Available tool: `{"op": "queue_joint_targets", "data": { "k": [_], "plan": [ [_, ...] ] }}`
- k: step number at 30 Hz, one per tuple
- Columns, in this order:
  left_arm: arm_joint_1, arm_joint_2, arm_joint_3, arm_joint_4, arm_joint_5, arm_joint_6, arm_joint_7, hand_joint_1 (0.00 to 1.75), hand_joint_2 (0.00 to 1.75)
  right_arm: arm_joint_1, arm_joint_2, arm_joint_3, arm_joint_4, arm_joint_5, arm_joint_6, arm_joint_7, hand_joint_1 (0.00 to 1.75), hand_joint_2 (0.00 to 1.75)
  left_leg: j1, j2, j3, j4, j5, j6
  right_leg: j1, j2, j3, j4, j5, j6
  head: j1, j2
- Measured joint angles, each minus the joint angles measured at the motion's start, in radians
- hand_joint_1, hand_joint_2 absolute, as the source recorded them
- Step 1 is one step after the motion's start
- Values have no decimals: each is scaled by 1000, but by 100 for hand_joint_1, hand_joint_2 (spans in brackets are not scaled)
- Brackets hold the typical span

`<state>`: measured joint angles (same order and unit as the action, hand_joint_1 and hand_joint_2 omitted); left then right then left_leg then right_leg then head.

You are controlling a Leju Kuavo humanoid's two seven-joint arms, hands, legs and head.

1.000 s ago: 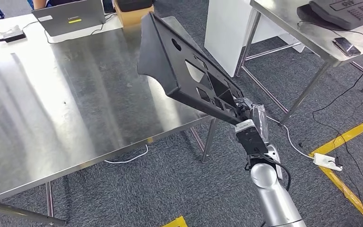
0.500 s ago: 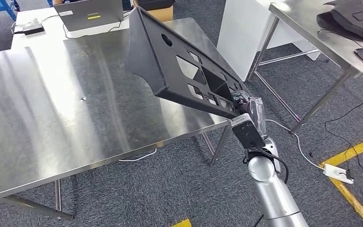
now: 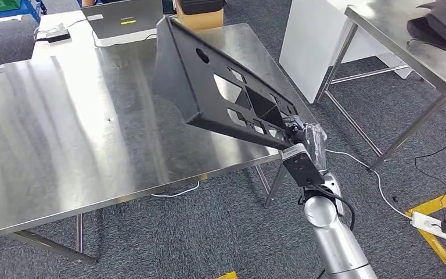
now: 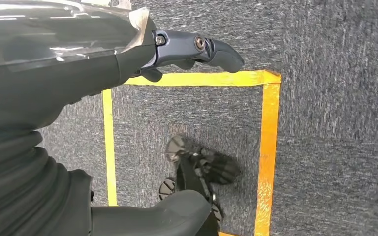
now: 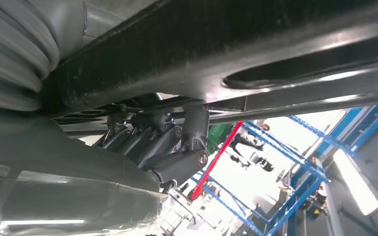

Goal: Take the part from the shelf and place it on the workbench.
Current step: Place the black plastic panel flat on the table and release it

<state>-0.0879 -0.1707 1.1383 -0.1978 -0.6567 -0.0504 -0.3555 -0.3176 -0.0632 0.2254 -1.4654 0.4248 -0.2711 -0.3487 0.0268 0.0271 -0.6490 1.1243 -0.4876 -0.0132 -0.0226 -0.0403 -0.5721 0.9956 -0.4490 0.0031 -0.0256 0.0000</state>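
Black part, a long panel with cut-outs, is held at its near end by the right hand, tilted up toward 11 o'clock over the steel workbench, not resting on it; from the right wrist, fingers curl up against the part's underside. Left hand hangs over grey carpet with yellow floor tape, fingers holding nothing, thumb and fingers apart. Laptop and cardboard box sit at 12 o'clock beyond the bench; second steel table at 2 o'clock; white power strip at 4 o'clock on the floor.
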Motion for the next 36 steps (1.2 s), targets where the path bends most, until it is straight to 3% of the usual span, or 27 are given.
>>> {"op": "queue_joint_targets", "data": {
  "k": [2, 6, 8, 10, 11, 12, 13, 15, 17, 20, 22, 23, 25, 27, 28, 29, 31, 32, 34, 36],
  "plan": [
    [-1, 0, 0, 0, 0, 0, 0, 0, 175, -1, -1, 0, -4, 0, 0, 0, 175, 175, -3, 16, 47, -93, 31, 9, 7, -9, 3, 2, -5, 11, 2, 0],
    [-2, -1, 0, 0, 0, 0, 0, 0, 175, -1, -4, 1, -10, 0, -1, 1, 175, 175, -11, -10, 51, -109, 40, 42, 13, -20, 0, 12, -16, 35, 9, 0],
    [-2, -2, 0, 0, -1, 0, 0, 0, 175, 1, -7, 1, -13, 0, -2, 2, 175, 175, -9, -24, 54, -115, 46, 59, 11, 3, -36, 91, -57, 33, 12, 0],
    [-2, -2, 0, 0, -2, 0, 0, 0, 175, 9, -10, 1, -14, 1, -3, 3, 175, 175, -11, -39, 54, -114, 46, 66, 8, 26, -100, 230, -113, 26, 15, 0],
    [-2, -2, 0, 0, -4, 0, 0, 0, 175, 16, -13, 1, -14, 1, -4, 5, 175, 175, -12, -50, 54, -114, 46, 66, 8, 31, -127, 283, -129, 27, 16, 0],
    [-1, -2, 0, 0, -6, 1, 1, 0, 175, 23, -15, 1, -14, 1, -5, 6, 175, 175, -13, -61, 54, -114, 46, 66, 8, 33, -137, 301, -129, 32, 16, 0],
    [0, -2, 0, 0, -8, 2, 2, 0, 175, 29, -17, 1, -15, 1, -6, 8, 175, 175, -14, -72, 54, -114, 46, 66, 8, 36, -126, 278, -113, 39, 17, 0],
    [1, -2, 0, 0, -11, 3, 6, 0, 175, 37, -20, 0, -18, 1, -7, 8, 175, 175, -14, -92, 56, -113, 46, 64, 6, 52, -58, 134, -55, 49, 17, 0],
    [1, -2, 0, 0, -13, 8, 11, 0, 175, 43, -24, 0, -22, 1, -9, 9, 175, 175, -17, -107, 55, -112, 45, 57, 7, 70, -3, 22, -19, 45, 17, 0],
    [6, -2, 0, 0, -18, 16, 23, 0, 175, 61, -27, -1, -23, -1, -16, 10, 175, 175, -16, -121, 50, -114, 47, 41, 10, 64, 7, 5, -13, 26, 16, 0],
    [12, -1, 0, 0, -23, 20, 30, 0, 175, 72, -28, -2, -25, -3, -19, 10, 175, 175, -14, -102, 40, -95, 32, 30, 5, 53, 10, 0, -9, 12, 13, 0],
    [12, -1, 0, 0, -23, 20, 33, 0, 175, 77, -28, -3, -26, -3, -20, 10, 175, 175, -14, -83, 24, -59, 9, 25, 1, 46, 12, -2, -8, 3, 11, 0],
    [13, 0, 0, 0, -25, 20, 34, 0, 175, 90, -28, -4, -28, -4, -20, 10, 175, 175, -13, -45, -35, 64, -55, 18, 3, 31, 14, -3, -10, -9, 6, 0],
    [14, 1, 0, 0, -25, 20, 35, 0, 175, 103, -29, -6, -28, -6, -21, 10, 175, 175, -10, -35, -86, 163, -87, 12, 6, 15, 14, -3, -11, -12, 6, 0],
    [15, 1, 0, 0, -25, 20, 36, 0, 175, 106, -29, -7, -28, -6, -21, 10, 175, 175, -8, -32, -87, 163, -76, 11, 7, 7, 14, -3, -12, -13, 6, 0],
    [15, 2, 0, 0, -27, 20, 36, 0, 175, 109, -29, -7, -29, -6, -22, 10, 175, 175, -7, -27, -67, 121, -47, 12, 7, -1, 15, -3, -13, -12, 6, 0],
    [15, 4, 0, 0, -30, 20, 37, 0, 175, 110, -30, -8, -29, -6, -22, 10, 175, 175, -10, 2, 7, -19, 14, 19, 11, -14, 18, -3, -15, -8, 6, 0],
    [13, 5, 0, 0, -32, 20, 37, 0, 175, 109, -30, -8, -30, -6, -23, 10, 175, 175, -13, 13, 35, -73, 31, 25, 14, -20, 19, -2, -18, -5, 7, 0],
    [12, 6, -1, 0, -33, 19, 37, 0, 175, 110, -31, -9, -31, -6, -23, 10, 175, 175, -20, 16, 51, -110, 35, 35, 21, -33, 20, -2, -21, 4, 9, 0],
    [12, 6, -1, 0, -35, 18, 37, 0, 175, 111, -31, -11, -34, -4, -26, 10, 175, 175, -19, -3, 51, -115, 40, 46, 22, -42, 19, 0, -25, 15, 10, 0]
  ]
}}
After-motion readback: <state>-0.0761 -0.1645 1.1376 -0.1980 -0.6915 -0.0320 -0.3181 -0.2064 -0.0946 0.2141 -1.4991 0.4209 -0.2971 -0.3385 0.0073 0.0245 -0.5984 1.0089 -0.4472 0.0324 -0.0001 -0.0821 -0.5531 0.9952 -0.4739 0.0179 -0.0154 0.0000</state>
